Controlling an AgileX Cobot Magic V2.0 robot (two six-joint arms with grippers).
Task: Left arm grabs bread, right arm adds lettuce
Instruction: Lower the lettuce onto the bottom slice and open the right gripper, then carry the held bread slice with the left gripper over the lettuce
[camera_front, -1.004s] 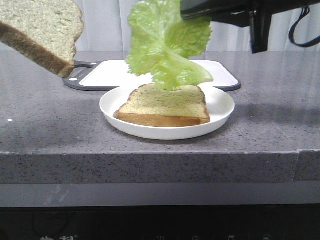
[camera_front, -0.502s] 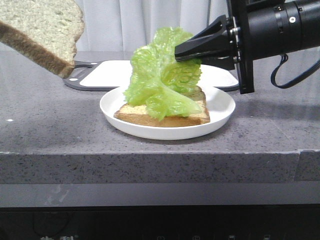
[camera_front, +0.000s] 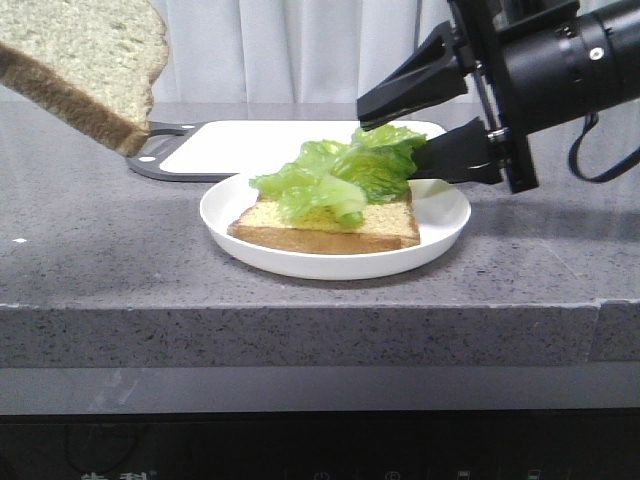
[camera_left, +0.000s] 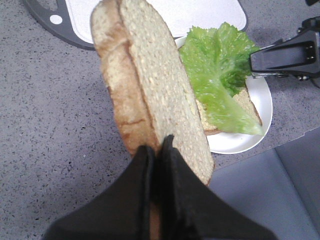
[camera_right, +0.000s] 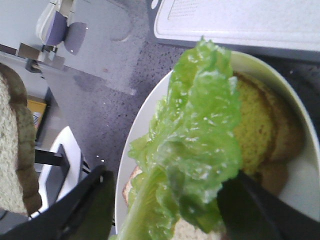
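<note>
My left gripper (camera_left: 157, 146) is shut on the bread (camera_left: 150, 85), a thick speckled slice with a brown crust. It hangs high at the far left in the front view (camera_front: 90, 60), with the gripper itself out of that view. The lettuce (camera_front: 340, 175) lies ruffled on a thinner slice (camera_front: 330, 228) on the white plate (camera_front: 445, 222). It also shows in the right wrist view (camera_right: 200, 135) and the left wrist view (camera_left: 220, 70). My right gripper (camera_front: 390, 142) is open at the plate's right. Its two fingers are spread above and below the leaf's right end.
A white cutting board (camera_front: 230, 145) with a dark grey rim lies behind the plate. The grey stone counter's front edge (camera_front: 300, 305) runs just in front of the plate. White curtains hang behind.
The right gripper came down with the hanging lettuce, laid it on the slice on the plate and opened. The left gripper and its bread have not moved.
</note>
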